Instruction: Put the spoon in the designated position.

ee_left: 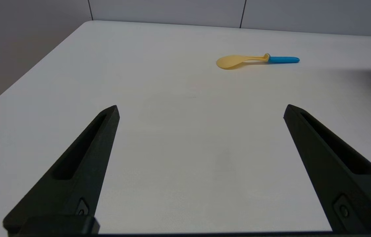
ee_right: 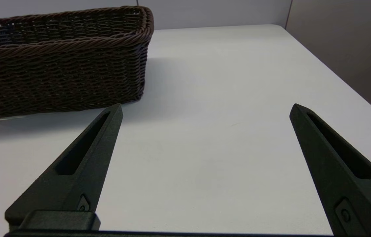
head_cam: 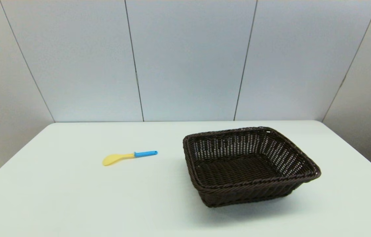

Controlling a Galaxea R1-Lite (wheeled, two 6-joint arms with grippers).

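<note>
The spoon (head_cam: 129, 157) lies flat on the white table left of centre, yellow bowl to the left, blue handle pointing right toward the basket. In the left wrist view the spoon (ee_left: 256, 60) rests well ahead of my left gripper (ee_left: 202, 110), which is open with nothing between its fingers. A dark brown wicker basket (head_cam: 305, 163) stands right of centre and holds nothing. My right gripper (ee_right: 205, 109) is open over bare table, with the basket (ee_right: 57, 65) just ahead of one finger. Neither arm shows in the head view.
The white table (head_cam: 57, 197) runs back to a pale panelled wall. Its left edge (ee_left: 31, 72) drops away beside the left gripper, and its right edge (ee_right: 343, 75) lies near the right gripper. Bare surface separates spoon and basket.
</note>
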